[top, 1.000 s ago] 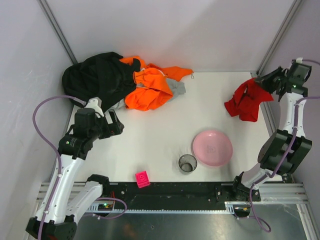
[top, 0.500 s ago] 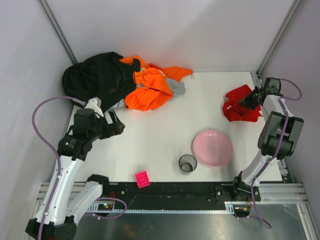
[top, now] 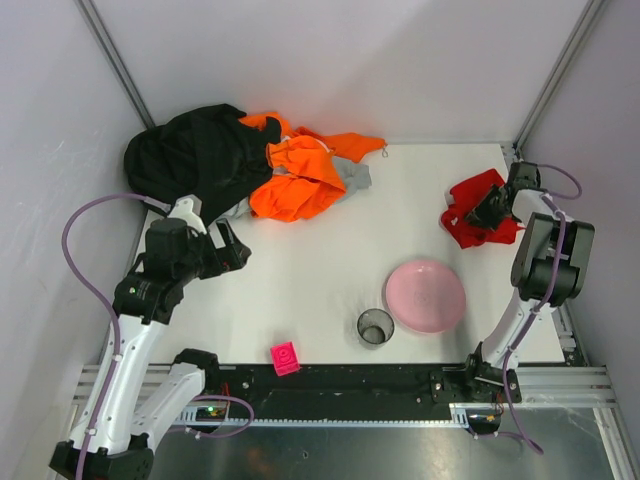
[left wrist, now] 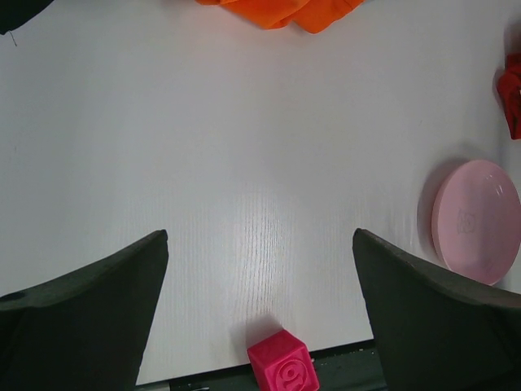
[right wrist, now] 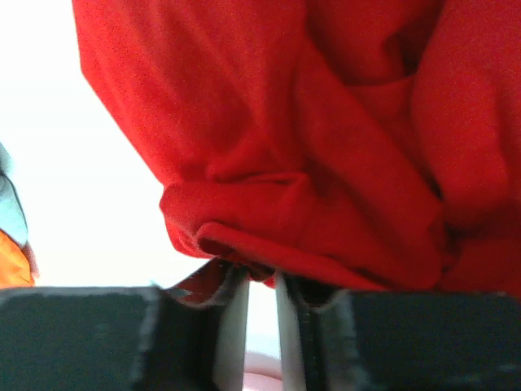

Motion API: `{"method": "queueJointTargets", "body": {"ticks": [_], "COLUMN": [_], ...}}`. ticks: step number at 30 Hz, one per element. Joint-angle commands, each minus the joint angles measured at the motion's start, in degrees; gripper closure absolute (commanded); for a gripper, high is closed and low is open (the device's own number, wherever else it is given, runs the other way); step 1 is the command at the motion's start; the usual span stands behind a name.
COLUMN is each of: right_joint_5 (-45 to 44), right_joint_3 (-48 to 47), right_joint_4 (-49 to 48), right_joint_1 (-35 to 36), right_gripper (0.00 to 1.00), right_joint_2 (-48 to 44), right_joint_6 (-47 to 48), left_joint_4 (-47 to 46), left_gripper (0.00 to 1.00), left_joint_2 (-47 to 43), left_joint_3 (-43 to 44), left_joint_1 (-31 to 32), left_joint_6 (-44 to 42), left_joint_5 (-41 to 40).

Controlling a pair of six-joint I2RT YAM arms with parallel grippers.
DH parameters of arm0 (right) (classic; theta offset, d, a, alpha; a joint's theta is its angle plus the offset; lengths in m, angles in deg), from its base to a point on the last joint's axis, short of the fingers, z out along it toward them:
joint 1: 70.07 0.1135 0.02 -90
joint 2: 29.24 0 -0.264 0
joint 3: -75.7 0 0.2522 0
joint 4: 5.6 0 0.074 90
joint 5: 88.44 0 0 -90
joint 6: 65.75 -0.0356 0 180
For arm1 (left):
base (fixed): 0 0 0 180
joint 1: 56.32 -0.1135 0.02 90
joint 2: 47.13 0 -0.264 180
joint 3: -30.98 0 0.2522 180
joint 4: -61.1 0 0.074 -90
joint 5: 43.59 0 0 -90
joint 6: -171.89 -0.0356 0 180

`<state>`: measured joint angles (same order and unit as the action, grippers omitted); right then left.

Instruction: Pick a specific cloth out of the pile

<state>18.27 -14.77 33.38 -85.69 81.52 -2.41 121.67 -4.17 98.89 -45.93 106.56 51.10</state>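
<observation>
1. From above, the big change is on the right. A second ago the right gripper [top: 490, 208] held the cloth [top: 465, 222] up in the air by the far right corner. Now the arm has folded down and the cloth lies bunched on the table [top: 320, 270], beyond the pink plate [top: 425, 296] and well apart from the pile [top: 230, 160] at the far left. To my eye the picking-out is as good as done, and only the release is left.
2. The left gripper [top: 232, 256] has not budged. It hangs near the pile's front edge.
3. The left wrist view shows its fingers spread wide over bare table with nothing between them. A pink cube [left wrist: 282, 365] sits below, and a sliver of red shows at the right edge.
4. The right wrist view is filled with red folds. The fingers are nearly pressed together, and a fold of the cloth looks nipped at their tips, so I judge it not yet let go.
</observation>
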Motion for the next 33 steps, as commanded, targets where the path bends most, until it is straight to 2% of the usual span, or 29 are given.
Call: {"method": "queueJointTargets", "body": {"ticks": [1,6,9,12,23,33], "right_joint_5": [-3.0,-3.9,-4.1,-4.1,-8.1,-19.9], "right_joint_3": [0.8,2.1,2.9,3.5,5.9,11.7], "right_joint_4": [3.2,4.8,5.6,6.5,7.9,11.8], "right_joint_1": [1.7,4.8,6.8,9.0,18.5,23.8], "right_gripper": [0.69,0.30,0.14,0.03,0.01,0.01], "right_joint_2": [-7.0,-14.1,-18.1,-21.4,-28.7,-39.7], "right_joint_6": [2.0,2.2,2.0,1.7,0.8,2.0], "left_joint_4": [-1.5,-1.5,-1.5,-1.5,-1.5,-1.3], "left_gripper": [0.00,0.00,0.00,0.00,0.01,0.00], "left_joint_2": [-1.0,-1.5,-1.9,-2.4,-2.1,0.5], "left_joint_3": [1.5,0.6,0.1,-0.2,-1.4,-1.0], "left_joint_1": [-0.3,-0.3,-0.3,-0.3,-0.3,-0.3], "left_joint_6": [1.1,1.1,1.2,1.2,0.1,-2.5], "left_joint_5": [1.3,1.5,1.7,1.7,1.8,1.5]}}
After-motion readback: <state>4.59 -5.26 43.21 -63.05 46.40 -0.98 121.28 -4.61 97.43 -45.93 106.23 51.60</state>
